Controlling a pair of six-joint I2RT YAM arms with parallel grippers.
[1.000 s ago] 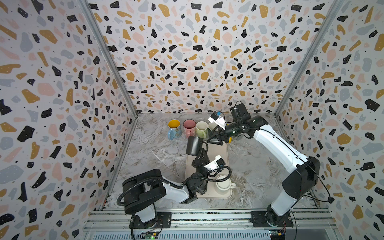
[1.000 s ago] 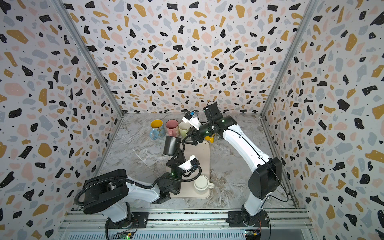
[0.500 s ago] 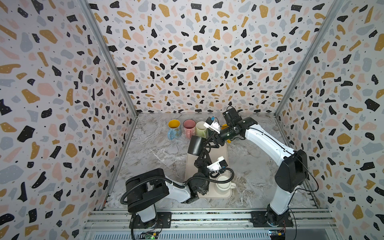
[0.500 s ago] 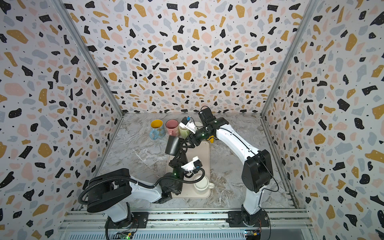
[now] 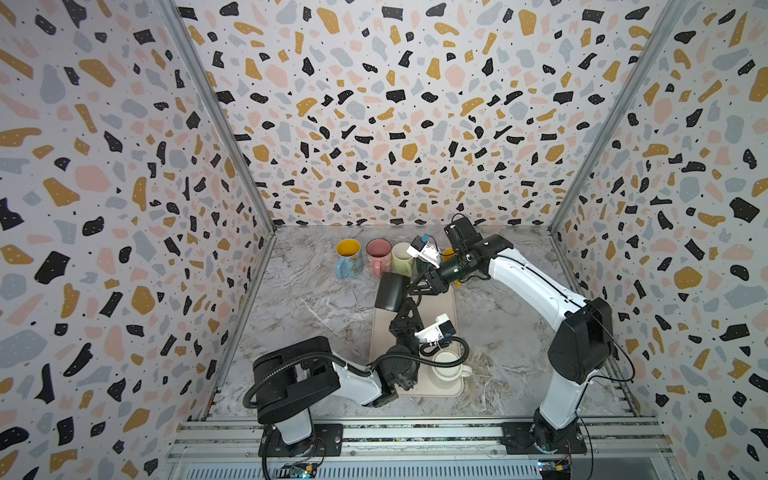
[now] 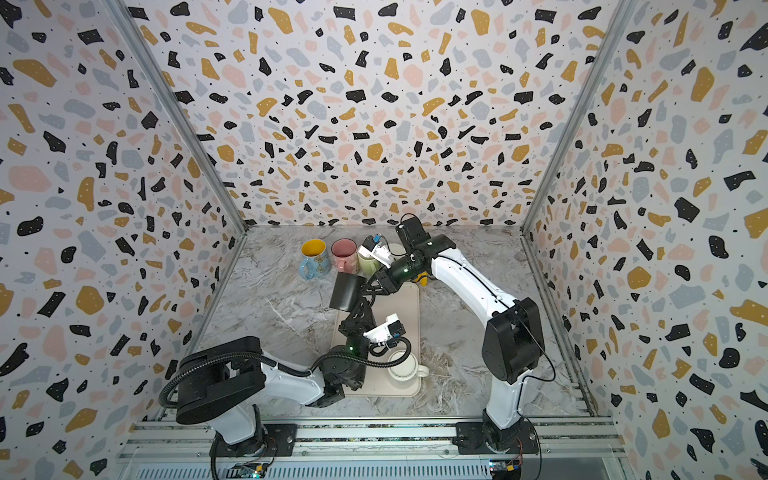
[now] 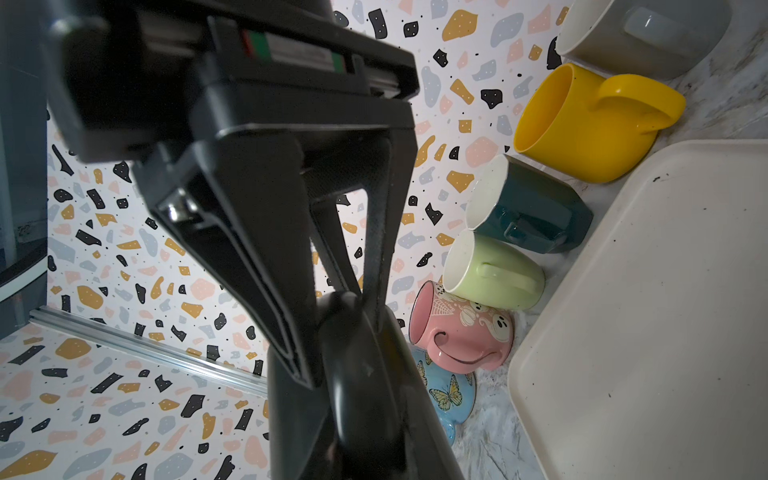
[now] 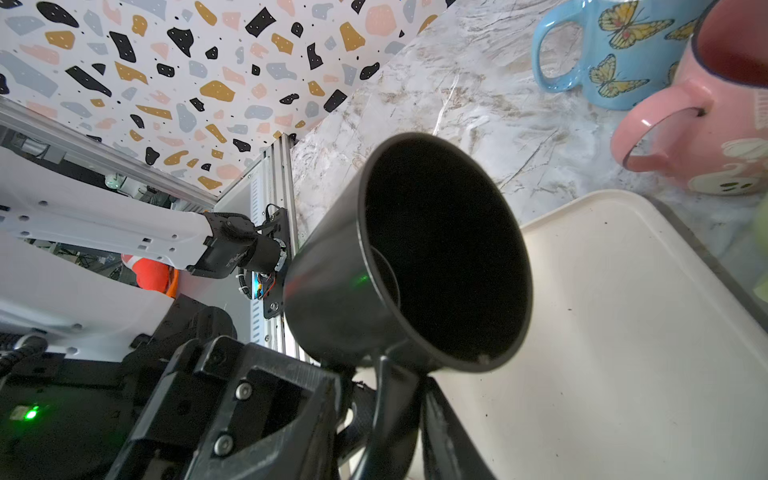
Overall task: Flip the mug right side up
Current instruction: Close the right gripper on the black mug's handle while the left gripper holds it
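The black mug (image 5: 390, 291) (image 6: 347, 291) hangs tilted in the air over the far left corner of the cream tray (image 5: 446, 303). Its dark mouth (image 8: 436, 249) faces the right wrist camera. My left gripper (image 5: 406, 308) (image 6: 362, 306) reaches up from below and is shut on the mug's handle. My right gripper (image 5: 417, 286) (image 6: 372, 289) comes in from the right. Its fingers (image 7: 376, 249) converge on the mug's handle (image 8: 386, 395), and the right gripper (image 8: 395, 415) is still closing its jaws on that handle. In the left wrist view the mug (image 7: 365, 395) hides my own fingertips.
A cream mug (image 5: 446, 368) stands upside down on the tray's near end by the left arm's cable. A row of upright mugs lines the back: blue butterfly (image 5: 348, 257), pink (image 5: 378, 255), pale green (image 5: 402, 257), teal (image 7: 528, 216), yellow (image 7: 582, 124). Walls close in on three sides.
My right gripper has come down and to the left from above the mug row and narrowed its jaws round the black mug's handle. The left gripper kept its hold on the mug.
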